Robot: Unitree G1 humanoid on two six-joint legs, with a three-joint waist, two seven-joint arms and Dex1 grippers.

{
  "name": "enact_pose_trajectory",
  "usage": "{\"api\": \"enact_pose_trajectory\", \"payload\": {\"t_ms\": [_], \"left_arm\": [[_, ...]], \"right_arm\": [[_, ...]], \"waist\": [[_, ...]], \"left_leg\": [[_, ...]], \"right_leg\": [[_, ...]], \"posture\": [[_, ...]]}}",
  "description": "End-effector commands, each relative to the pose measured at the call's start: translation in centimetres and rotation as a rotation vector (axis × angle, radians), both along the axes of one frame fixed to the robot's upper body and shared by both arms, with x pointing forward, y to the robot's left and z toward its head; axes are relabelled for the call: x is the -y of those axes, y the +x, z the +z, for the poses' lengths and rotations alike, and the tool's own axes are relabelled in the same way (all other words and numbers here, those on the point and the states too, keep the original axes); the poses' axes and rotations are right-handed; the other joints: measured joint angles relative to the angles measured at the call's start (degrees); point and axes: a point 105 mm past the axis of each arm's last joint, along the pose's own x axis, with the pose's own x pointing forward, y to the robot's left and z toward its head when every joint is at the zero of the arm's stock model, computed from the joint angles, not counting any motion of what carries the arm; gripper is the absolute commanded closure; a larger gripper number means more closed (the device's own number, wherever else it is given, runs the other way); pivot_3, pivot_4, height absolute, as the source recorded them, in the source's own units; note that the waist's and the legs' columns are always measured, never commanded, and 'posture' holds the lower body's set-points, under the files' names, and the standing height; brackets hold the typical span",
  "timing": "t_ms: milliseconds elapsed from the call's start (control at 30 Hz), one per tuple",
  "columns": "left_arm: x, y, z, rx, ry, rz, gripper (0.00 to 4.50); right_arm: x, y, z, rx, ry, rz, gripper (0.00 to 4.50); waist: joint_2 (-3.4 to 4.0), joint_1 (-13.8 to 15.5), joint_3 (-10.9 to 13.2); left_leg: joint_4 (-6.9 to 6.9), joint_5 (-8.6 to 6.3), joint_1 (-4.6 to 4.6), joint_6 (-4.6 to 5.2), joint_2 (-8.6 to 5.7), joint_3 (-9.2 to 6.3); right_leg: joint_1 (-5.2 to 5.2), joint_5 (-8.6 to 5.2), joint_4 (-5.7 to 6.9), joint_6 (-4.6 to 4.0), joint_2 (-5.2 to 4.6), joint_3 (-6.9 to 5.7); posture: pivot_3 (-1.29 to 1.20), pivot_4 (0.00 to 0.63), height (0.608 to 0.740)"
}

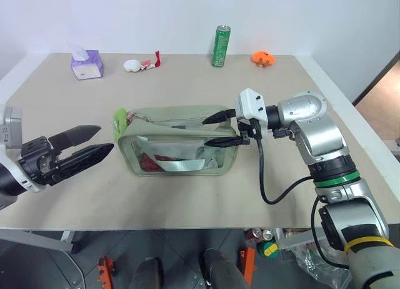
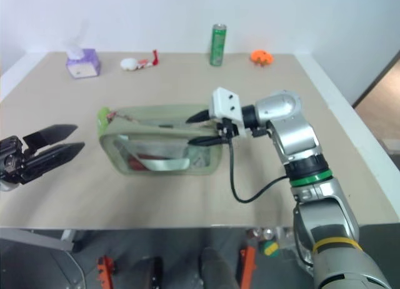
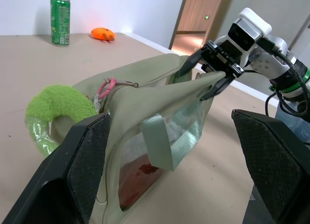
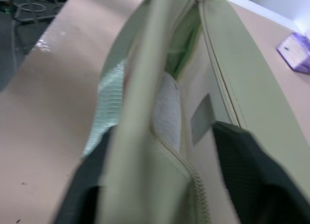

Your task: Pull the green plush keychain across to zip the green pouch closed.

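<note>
My right gripper (image 1: 222, 129) sits at the pouch's end, its fingers spread wide astride the top seam there, one finger on each side of the fabric and clamping nothing. My left gripper (image 1: 84, 146) hangs wide apart and empty just off the opposite end of the green pouch (image 1: 181, 152), apart from it.

The risk I see: with the right end unpinned, any tug on the green plush keychain (image 3: 55, 104) would likely drag the whole soft pouch toward my left fingers instead of running the zipper. The limp walls could also buckle and jam the slider.

The keychain is a fuzzy lime loop hanging at the pouch end nearest my left gripper, clipped by a small pink ring. The pouch is pale sage with clear side panels and strap handles.
</note>
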Motion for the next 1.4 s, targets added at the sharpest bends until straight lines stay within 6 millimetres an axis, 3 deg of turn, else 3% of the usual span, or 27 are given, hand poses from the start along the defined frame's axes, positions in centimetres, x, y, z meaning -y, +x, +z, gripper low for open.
{"api": "enact_pose_trajectory", "payload": {"t_ms": [33, 200, 367, 500, 767, 867, 1000, 1200, 1300, 1400], "left_arm": [[0.2, -0.4, 0.8, 0.043, -0.003, -0.01, 0.35], [0.2, -0.6, 0.5, 0.026, 0.002, -0.025, 0.35], [-0.6, -0.3, 0.2, 0.012, -0.033, 0.009, 0.35], [-1.1, -0.1, -0.3, -0.006, -0.061, 0.023, 0.35], [-1.4, 0.5, -1.0, -0.032, -0.069, 0.04, 0.35], [-1.5, 0.5, -0.9, -0.031, -0.069, 0.044, 0.35], [-1.8, 0.7, -0.9, -0.031, -0.066, 0.073, 0.35], [-3.4, 2.8, -2.1, -0.071, -0.074, 0.219, 0.35], [-4.1, 4.6, -3.7, -0.131, -0.072, 0.3, 0.35], [-3.4, 6.2, -4.8, -0.163, -0.08, 0.314, 0.35]], "right_arm": [[1.0, -0.4, 0.5, -0.026, -0.014, -0.007, 0.17], [3.9, -1.6, 2.8, -0.184, 0.036, 0.019, 0.06], [5.8, -2.2, 4.3, -0.236, 0.103, -0.017, 0.06], [6.3, -2.6, 3.1, -0.266, 0.084, -0.053, 0.06], [5.3, -2.2, 0.4, -0.282, 0.051, -0.08, 0.06], [5.1, -1.4, 0.4, -0.264, 0.076, -0.108, 0.84], [4.9, -1.1, 0.4, -0.242, 0.08, -0.106, 2.27], [4.7, -1.3, 0.3, -0.245, 0.081, -0.087, 4.37], [4.7, -1.4, 0.2, -0.248, 0.078, -0.083, 4.47], [4.7, -1.4, 0.1, -0.248, 0.077, -0.087, 4.47]], "waist": [[0.01, 0.0, 0.0], [0.03, 0.44, 0.02], [0.04, 0.63, 0.03], [0.07, 0.65, 0.04], [0.08, 0.65, 0.05], [0.08, 0.65, 0.05], [0.08, 0.76, 0.05], [0.08, 0.82, 0.05], [0.08, 0.93, 0.05], [0.07, 1.0, 0.04]], "left_leg": [[0.0, 0.0, 0.0, 0.0, 0.01, 0.0], [0.0, 0.0, -0.03, 0.0, -0.06, 0.0], [0.01, 0.0, 0.01, 0.0, -0.05, 0.03], [0.0, 0.0, 0.02, 0.0, -0.02, 0.02], [0.02, 0.0, 0.02, 0.01, -0.02, 0.06], [0.03, 0.0, 0.01, 0.01, -0.04, 0.07], [0.02, 0.0, 0.01, 0.0, -0.03, 0.06], [0.02, 0.0, 0.01, 0.01, -0.03, 0.05], [0.04, 0.0, 0.03, 0.01, -0.05, 0.04], [0.05, 0.0, 0.02, 0.0, -0.05, 0.05]], "right_leg": [[0.0, 0.01, 0.01, 0.0, 0.01, 0.0], [0.01, -0.07, 0.0, -0.01, -0.07, 0.0], [0.01, -0.08, 0.0, -0.04, -0.04, 0.02], [0.01, -0.1, 0.01, -0.07, 0.0, 0.01], [0.01, -0.07, 0.01, -0.04, 0.0, 0.06], [0.01, -0.07, 0.01, -0.03, -0.02, 0.06], [0.01, -0.07, 0.01, -0.02, -0.02, 0.06], [0.02, -0.06, 0.01, -0.02, -0.01, 0.05], [0.05, -0.04, 0.01, 0.01, -0.01, 0.06], [0.06, 0.03, 0.0, 0.12, -0.01, 0.06]], "posture": [[0.0, 0.15, 0.74], [0.0, 0.15, 0.74], [0.0, 0.15, 0.74], [0.0, 0.15, 0.74], [0.0, 0.15, 0.74], [0.0, 0.15, 0.74], [0.0, 0.15, 0.74], [0.0, 0.15, 0.74], [0.0, 0.15, 0.74], [0.0, 0.15, 0.74]]}}
